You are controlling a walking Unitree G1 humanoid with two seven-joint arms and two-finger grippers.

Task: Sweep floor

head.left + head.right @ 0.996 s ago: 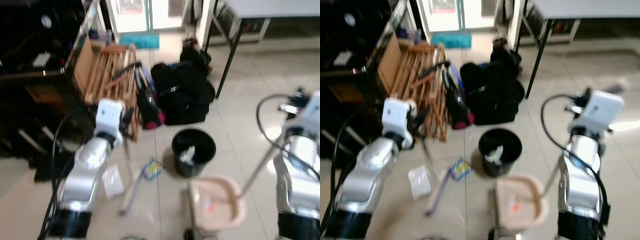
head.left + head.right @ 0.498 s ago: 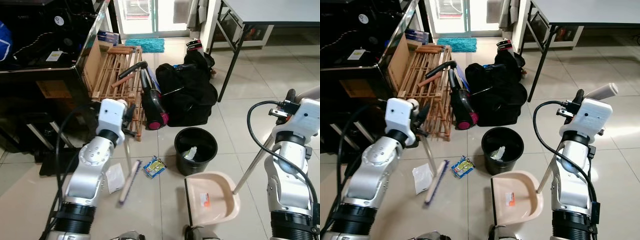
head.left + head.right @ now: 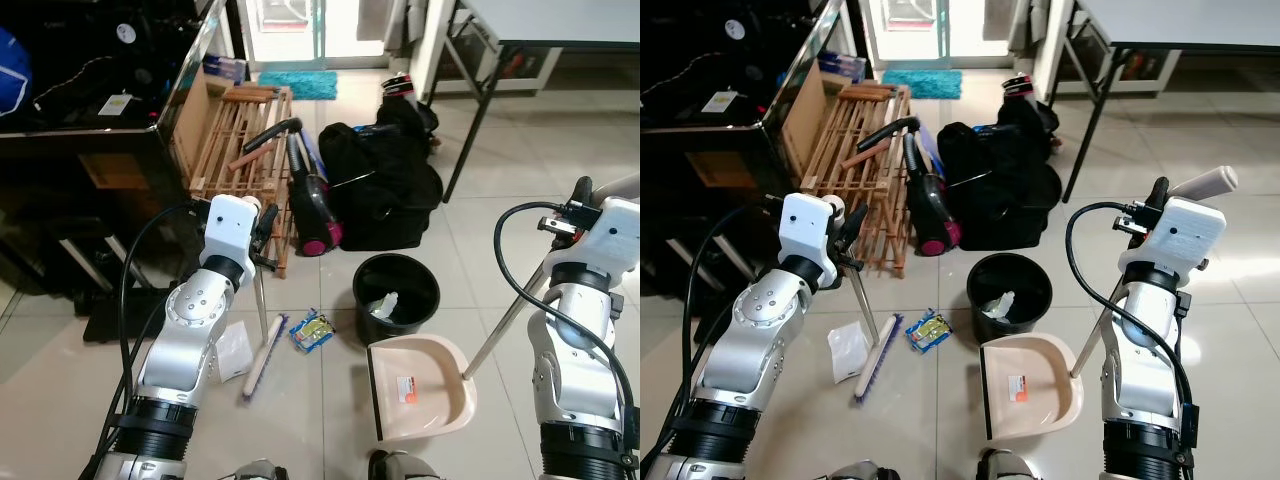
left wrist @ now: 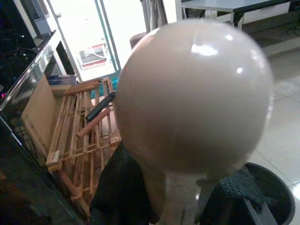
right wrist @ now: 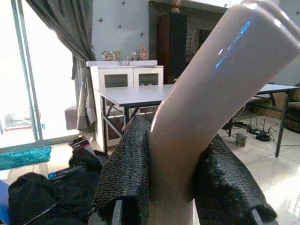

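No legible text, brand, number or sign is present. The beige plastic dustpan (image 3: 418,387) carries a small white label with a red mark; its print is too small to read. The crumpled blue-and-yellow snack wrapper (image 3: 311,331) on the floor shows printing that cannot be resolved.
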